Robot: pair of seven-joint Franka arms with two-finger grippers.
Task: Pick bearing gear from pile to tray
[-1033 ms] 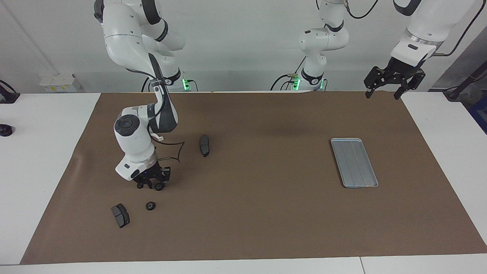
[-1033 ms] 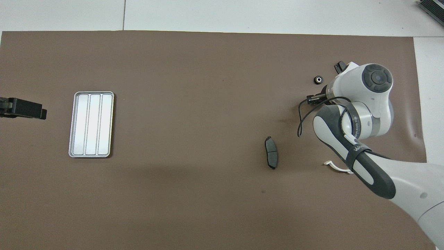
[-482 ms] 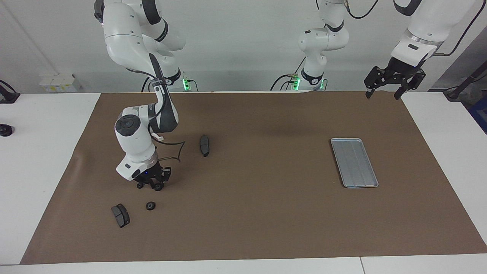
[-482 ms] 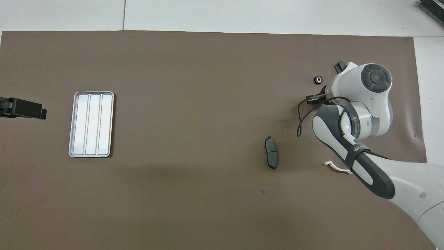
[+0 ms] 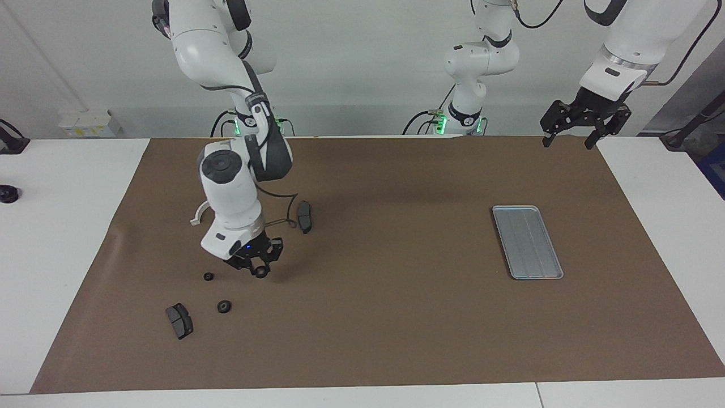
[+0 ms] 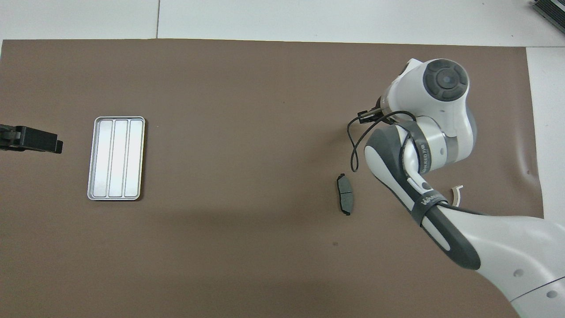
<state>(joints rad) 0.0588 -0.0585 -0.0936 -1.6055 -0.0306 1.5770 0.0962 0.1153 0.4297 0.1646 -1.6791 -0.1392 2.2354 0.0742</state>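
The bearing gear (image 5: 261, 273) is pinched between the fingertips of my right gripper (image 5: 260, 270), which hangs low over the brown mat (image 5: 396, 317) at the right arm's end of the table. The gear shows as a small black round disc with its face turned roughly toward the facing camera. Being round, it has no long axis that I can read, and I cannot tell which way its bore points. In the overhead view my own wrist hides it. The rest of the pile lies loose on the mat. A second gear (image 5: 208, 276) is just beside my gripper, and a third gear (image 5: 224, 306) is farther from the robots. A dark brake pad (image 5: 179, 321) lies beside the third gear, toward the mat's edge. Another brake pad (image 6: 345, 199) lies nearer to the robots, with its long axis running from near to far. A white half-ring bracket (image 6: 457, 194) lies on the mat beside my forearm. The tray (image 5: 527, 242) sits well apart, toward the left arm's end, flat on the mat. Its long axis and grooves run from near to far. My left gripper (image 5: 569, 136) waits with fingers spread, raised over the mat's edge at that end.
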